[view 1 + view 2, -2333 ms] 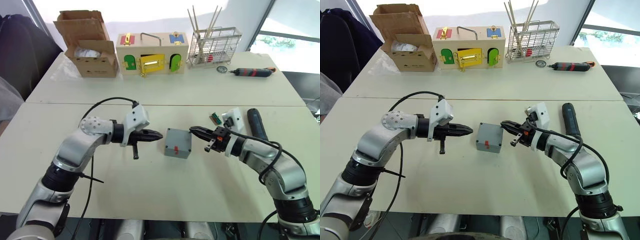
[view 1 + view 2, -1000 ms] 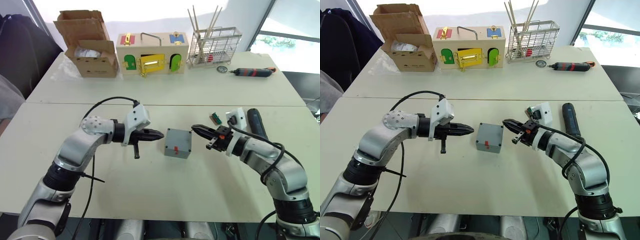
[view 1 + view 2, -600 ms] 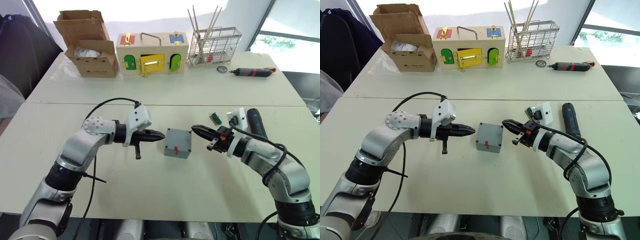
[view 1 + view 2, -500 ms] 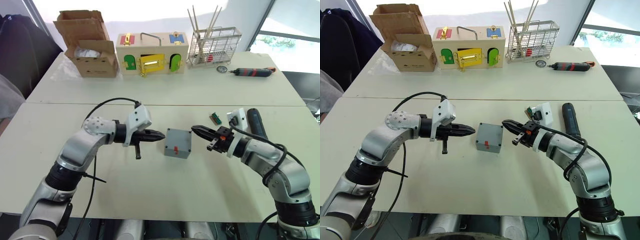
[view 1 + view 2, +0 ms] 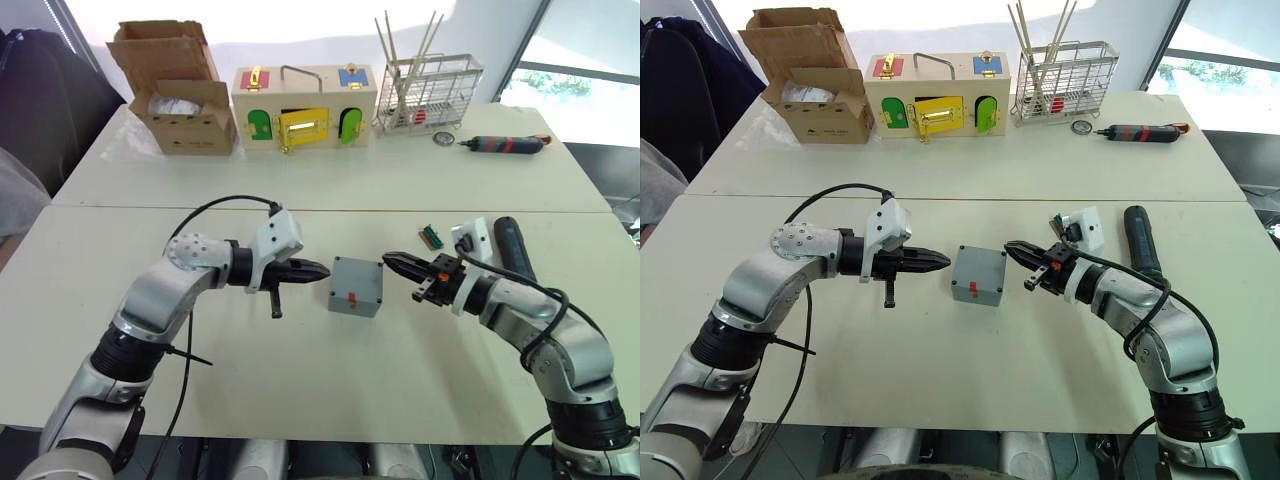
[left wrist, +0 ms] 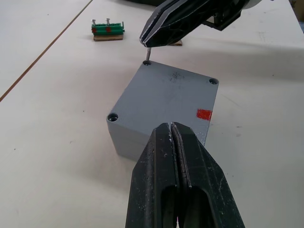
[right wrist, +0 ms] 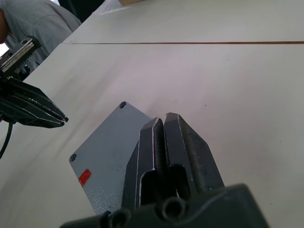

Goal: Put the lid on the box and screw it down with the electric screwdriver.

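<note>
Two arms level | jaws clenched, right gripper (image 6: 151,43) pinching screw (image 6: 147,53) | flanking box (image 5: 356,286)

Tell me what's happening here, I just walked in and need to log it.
A two-armed robot is working on a small grey box in the middle of the table. Its left gripper and right gripper flank the box, both shut. In the left wrist view, the right gripper holds a small screw just over a corner hole. The black electric screwdriver lies unused beside the right arm.
</note>
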### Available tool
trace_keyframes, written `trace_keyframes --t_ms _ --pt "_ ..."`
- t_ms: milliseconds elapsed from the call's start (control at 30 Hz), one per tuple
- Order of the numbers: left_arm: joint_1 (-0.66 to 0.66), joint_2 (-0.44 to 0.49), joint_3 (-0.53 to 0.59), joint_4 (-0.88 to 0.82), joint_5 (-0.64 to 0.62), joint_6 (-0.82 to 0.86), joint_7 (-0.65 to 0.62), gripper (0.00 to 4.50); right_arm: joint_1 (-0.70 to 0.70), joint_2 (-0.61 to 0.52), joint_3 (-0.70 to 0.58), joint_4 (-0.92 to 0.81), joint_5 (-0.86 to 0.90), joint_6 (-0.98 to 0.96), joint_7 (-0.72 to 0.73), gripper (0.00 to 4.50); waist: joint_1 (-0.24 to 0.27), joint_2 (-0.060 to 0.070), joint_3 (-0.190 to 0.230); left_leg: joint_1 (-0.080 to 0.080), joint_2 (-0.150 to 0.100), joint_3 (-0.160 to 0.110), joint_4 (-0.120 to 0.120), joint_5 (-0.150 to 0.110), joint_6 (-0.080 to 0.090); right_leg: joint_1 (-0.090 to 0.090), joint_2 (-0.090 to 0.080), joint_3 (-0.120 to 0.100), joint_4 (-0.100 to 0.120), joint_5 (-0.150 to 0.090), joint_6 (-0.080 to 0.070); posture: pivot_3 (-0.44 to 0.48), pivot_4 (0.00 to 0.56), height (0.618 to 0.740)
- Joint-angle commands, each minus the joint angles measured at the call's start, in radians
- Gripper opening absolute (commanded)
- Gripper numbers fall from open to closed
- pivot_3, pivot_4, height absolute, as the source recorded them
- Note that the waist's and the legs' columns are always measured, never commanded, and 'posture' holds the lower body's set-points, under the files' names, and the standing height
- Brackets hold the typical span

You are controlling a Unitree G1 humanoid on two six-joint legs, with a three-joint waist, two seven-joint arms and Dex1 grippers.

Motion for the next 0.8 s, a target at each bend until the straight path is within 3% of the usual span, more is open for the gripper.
trace_keyframes --t_ms 33,733,800 --pt "-0.010 0.003 0.014 -0.020 -0.003 -0.014 0.004 0.00 -0.011 0.007 0.004 -0.009 -0.002 -0.014 0.006 0.08 0.000 0.000 0.000 0.000 0.000 0.000 0.000 0.000 0.000 0.000 0.000 0.000 0.000 0.000 0.000 0.000 0.150 0.731" --pt "-0.010 -0.002 0.013 -0.014 -0.004 -0.019 0.014 0.00 -0.038 0.008 0.038 0.024 -0.047 -0.032 0.019 0.08 0.000 0.000 0.000 0.000 0.000 0.000 0.000 0.000 0.000 0.000 0.000 0.000 0.000 0.000 0.000 0.000 0.150 0.731" --pt "-0.010 -0.002 0.012 -0.011 -0.003 -0.022 0.013 0.00 -0.039 0.004 0.039 0.023 -0.054 -0.033 0.021 0.61 0.000 0.000 0.000 0.000 0.000 0.000 0.000 0.000 0.000 0.000 0.000 0.000 0.000 0.000 0.000 0.000 0.150 0.731"
